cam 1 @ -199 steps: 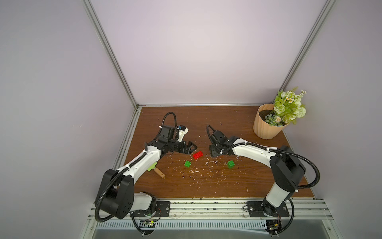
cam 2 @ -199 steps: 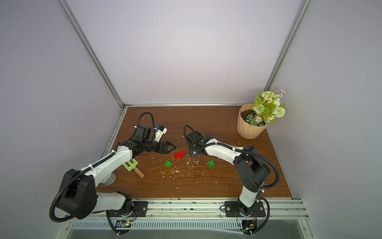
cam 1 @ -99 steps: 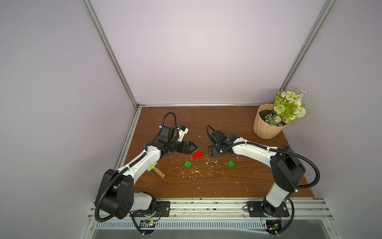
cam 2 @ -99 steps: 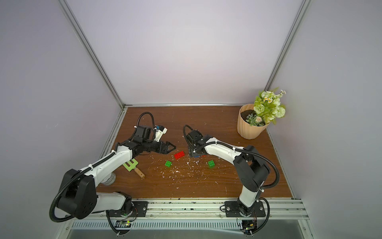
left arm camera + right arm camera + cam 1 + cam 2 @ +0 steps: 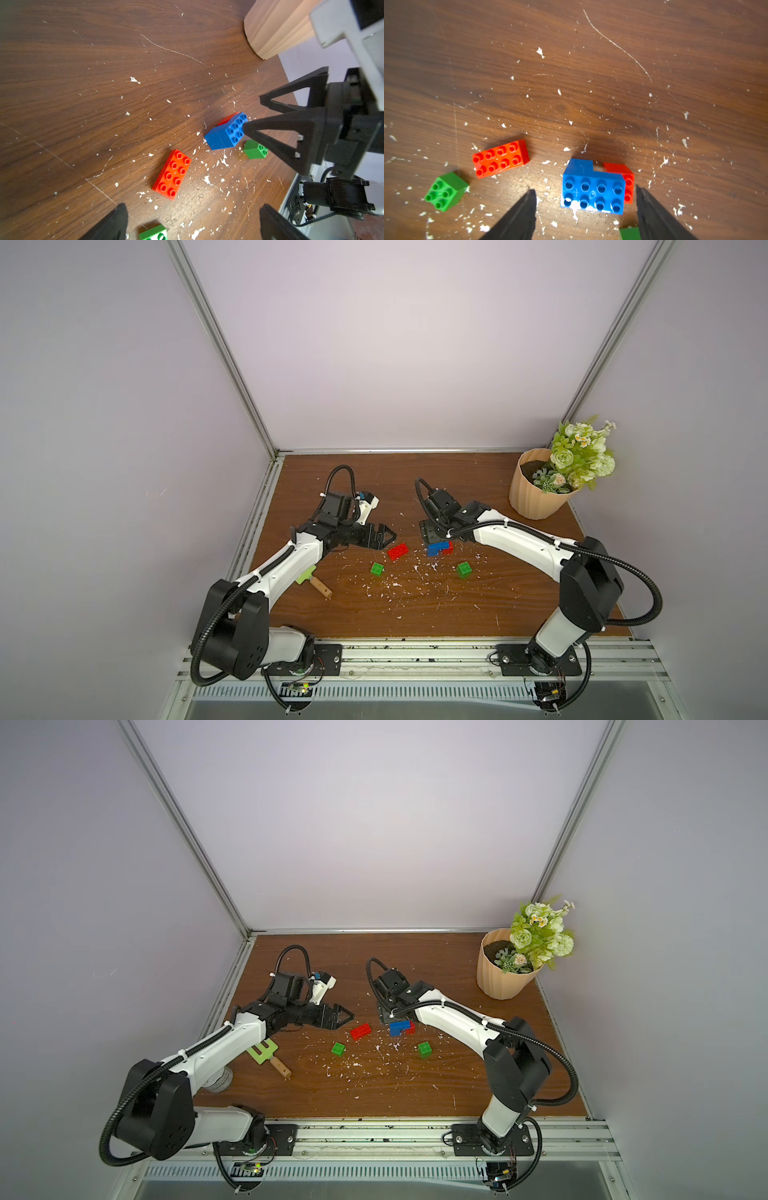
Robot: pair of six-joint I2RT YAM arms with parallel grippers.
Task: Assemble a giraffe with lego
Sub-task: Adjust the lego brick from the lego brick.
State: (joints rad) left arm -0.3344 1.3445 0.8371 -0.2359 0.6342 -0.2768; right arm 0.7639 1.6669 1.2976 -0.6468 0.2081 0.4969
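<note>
Item: giraffe body point(image 5: 591, 191), part-built, made of blue bricks joined in an L with a short red brick clipped at one end; no neck or head is fitted yet. Location: laid on the wooden surface point(image 5: 415, 614) near its middle, between the two arms, studs turned toward the right hand point(image 5: 585, 189). Handling, as judged: light, rigid, glossy hard plastic, likely to slip under smooth pads. The stud joints are expected to part if levered, so a hold across the flat end walls of the long blue brick is advised, with the red brick's joint spared. Right hand: fingers point(image 5: 519, 218) are held apart and set astride the body, one clear of the blue end, the other just beside the red brick; nothing is clamped. Left hand point(image 5: 192, 206): fingers are parted and empty, pointed at the long red brick point(image 5: 397, 551), which lies between that hand and the body. Loose lego also listed: a green cube point(image 5: 377, 569) near the long red brick, and a second green cube point(image 5: 464, 569) near the body, both apart from it. White flecks are scattered across the surface.
</note>
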